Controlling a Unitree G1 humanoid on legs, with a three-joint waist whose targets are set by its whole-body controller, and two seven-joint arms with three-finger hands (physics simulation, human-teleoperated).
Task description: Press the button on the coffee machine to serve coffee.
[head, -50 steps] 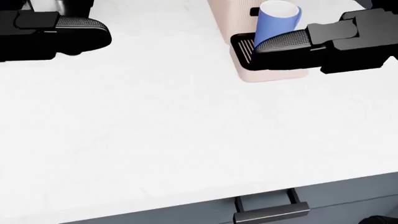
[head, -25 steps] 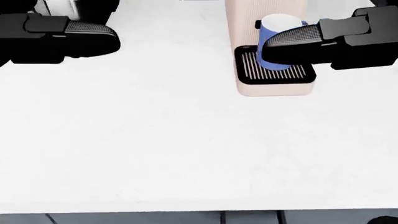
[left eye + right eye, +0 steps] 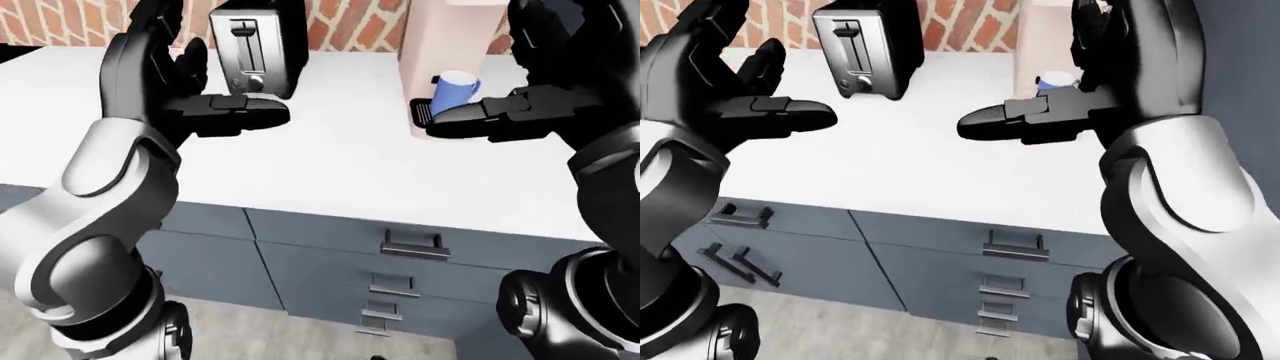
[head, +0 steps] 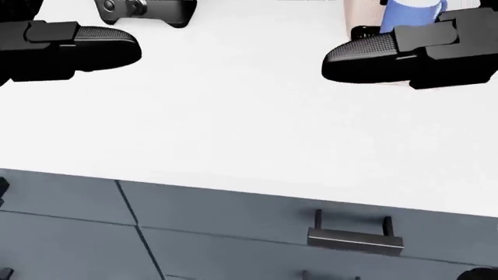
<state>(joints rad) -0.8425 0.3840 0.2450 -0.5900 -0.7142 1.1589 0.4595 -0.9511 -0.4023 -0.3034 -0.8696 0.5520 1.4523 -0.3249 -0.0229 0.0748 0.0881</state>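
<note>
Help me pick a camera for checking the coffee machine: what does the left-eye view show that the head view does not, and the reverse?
Only the left-eye view shows the brick wall, the toaster nearly whole, the coffee machine rising above the blue mug, and the lower drawers. Only the head view looks straight down on the bare white counter between the hands; it crops the machine to a sliver at the top edge. Both show the left robot hand and right robot hand, open and holding nothing, the mug, and the top drawer handle.
</note>
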